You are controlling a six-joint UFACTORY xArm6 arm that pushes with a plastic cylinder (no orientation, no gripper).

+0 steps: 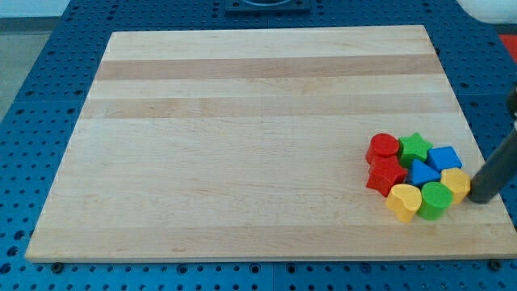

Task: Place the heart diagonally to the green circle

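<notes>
A yellow heart (404,202) lies at the lower left of a tight cluster of blocks near the board's lower right. A green circle (435,200) sits right beside it, touching on the heart's right. My tip (481,199) stands at the right edge of the cluster, just right of a second yellow block (457,184) and right of the green circle. The rod slants up to the view's right edge.
The cluster also holds a red cylinder (383,147), a green star (414,147), a blue cube (445,158), a red star (385,175) and a blue triangle (422,173). The wooden board (242,145) lies on a blue perforated table; its right edge is close to the tip.
</notes>
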